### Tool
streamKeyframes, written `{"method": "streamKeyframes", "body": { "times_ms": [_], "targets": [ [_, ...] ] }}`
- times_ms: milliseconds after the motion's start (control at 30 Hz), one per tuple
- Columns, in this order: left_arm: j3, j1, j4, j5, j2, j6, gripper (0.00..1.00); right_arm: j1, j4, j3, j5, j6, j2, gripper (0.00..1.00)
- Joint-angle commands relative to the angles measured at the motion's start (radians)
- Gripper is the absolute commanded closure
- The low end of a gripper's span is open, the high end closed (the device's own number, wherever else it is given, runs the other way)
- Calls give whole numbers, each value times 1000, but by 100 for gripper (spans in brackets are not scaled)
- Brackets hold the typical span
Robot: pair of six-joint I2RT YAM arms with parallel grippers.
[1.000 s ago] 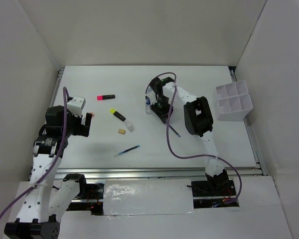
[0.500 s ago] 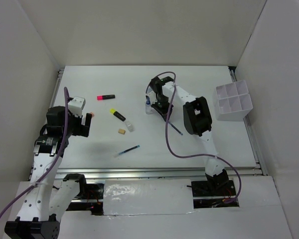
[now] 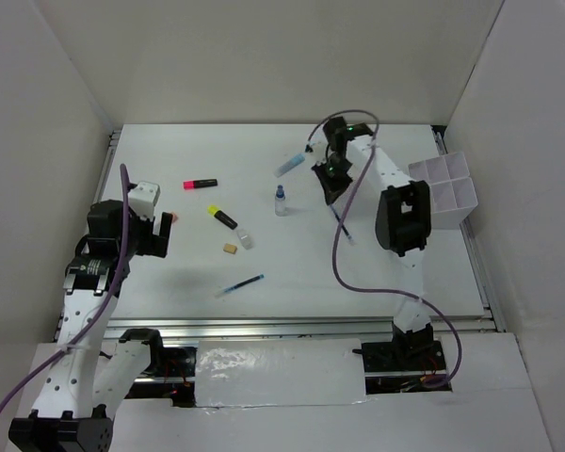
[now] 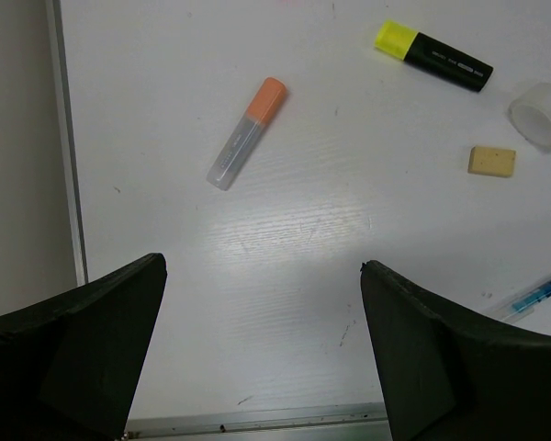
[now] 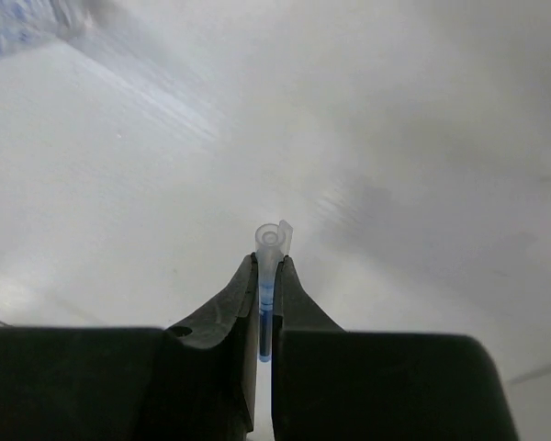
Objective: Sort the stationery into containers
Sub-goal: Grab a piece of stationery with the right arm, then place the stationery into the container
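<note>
My right gripper [image 3: 330, 185] is shut on a thin blue pen [image 5: 270, 250], held above the table; the pen's lower end [image 3: 347, 233] hangs below it. The clear organiser tray [image 3: 440, 191] stands to its right. A light-blue-capped tube [image 3: 289, 167] and a tiny blue-capped bottle [image 3: 281, 200] lie to its left. A pink highlighter [image 3: 200, 184], a yellow highlighter [image 3: 222, 217], a tan eraser [image 3: 230, 249] and a second blue pen [image 3: 240, 285] lie mid-table. My left gripper [image 3: 165, 235] is open and empty [image 4: 262, 367].
An orange-capped clear tube [image 4: 248, 133] lies just ahead of my left gripper. A small clear round piece [image 4: 538, 114] sits by the eraser [image 4: 491, 161]. White walls enclose the table on three sides. A purple cable loops over my right arm.
My right gripper has moved right and back, away from the tiny bottle, carrying the blue pen. The light-blue-capped tube now shows. The left arm has not moved.
</note>
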State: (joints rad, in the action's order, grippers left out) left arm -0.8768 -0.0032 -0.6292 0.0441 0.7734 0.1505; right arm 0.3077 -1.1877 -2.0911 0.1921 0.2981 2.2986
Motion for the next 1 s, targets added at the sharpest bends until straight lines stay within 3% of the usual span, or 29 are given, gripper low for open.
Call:
{"method": "streamKeyframes", "body": {
  "times_ms": [0, 167, 267, 300, 433, 567, 767, 967],
  "targets": [
    [-10, 0, 48, 16, -22, -32, 1, -90, 146, 3, 47, -33, -290, 100],
    [-4, 0, 77, -36, -39, -28, 1, -133, 334, 97, -107, -89, -500, 100],
    [9, 0, 120, -36, -52, -35, 1, -168, 598, 361, -268, -108, -718, 100],
    [10, 0, 141, -35, -56, -35, 1, -177, 735, 417, -314, -94, -747, 100],
    [30, 0, 195, -79, -72, -39, 1, -190, 979, 558, -597, -21, -789, 100],
    [44, 0, 235, -113, -89, -19, 1, -235, 1071, 554, -808, -14, -719, 100],
    [21, -1, 241, -145, -63, 20, 1, -350, 1036, 467, -872, -180, -647, 100],
    [-4, -1, 244, -179, -34, 31, 1, -418, 1094, 488, -872, -252, -616, 100]
  ]
}}
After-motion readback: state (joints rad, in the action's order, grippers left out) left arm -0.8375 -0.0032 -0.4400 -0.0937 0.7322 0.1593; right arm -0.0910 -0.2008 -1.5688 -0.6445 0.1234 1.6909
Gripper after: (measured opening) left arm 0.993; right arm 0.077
